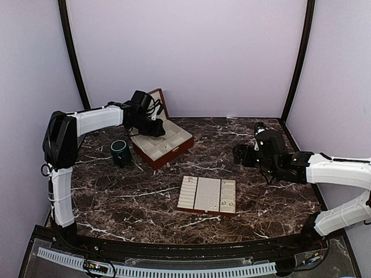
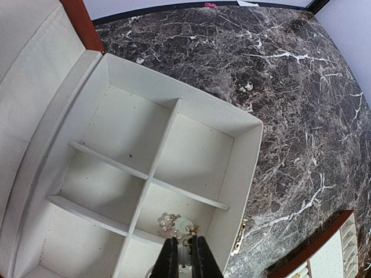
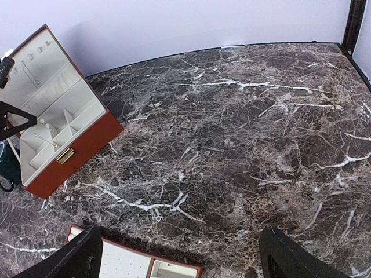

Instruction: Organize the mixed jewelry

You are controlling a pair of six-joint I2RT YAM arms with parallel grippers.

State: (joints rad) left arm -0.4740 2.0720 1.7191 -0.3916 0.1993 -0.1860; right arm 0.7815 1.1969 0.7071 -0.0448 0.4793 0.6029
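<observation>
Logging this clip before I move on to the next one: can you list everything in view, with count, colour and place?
table: one, dark brown marble with white veins, under everything
box: one, red-brown outside, cream inside, lid open, just left of centre
cup: one, dark green, just left of the box
tray: one, flat, cream compartments with a red-brown rim, near centre
jewelry: small pale pieces, count unclear; a cluster in one box compartment, a few more in the tray's right side
left gripper: one, black, shut, tips at the cluster in the box; grip unclear
right gripper: one, black, open, above the table on the right
</observation>
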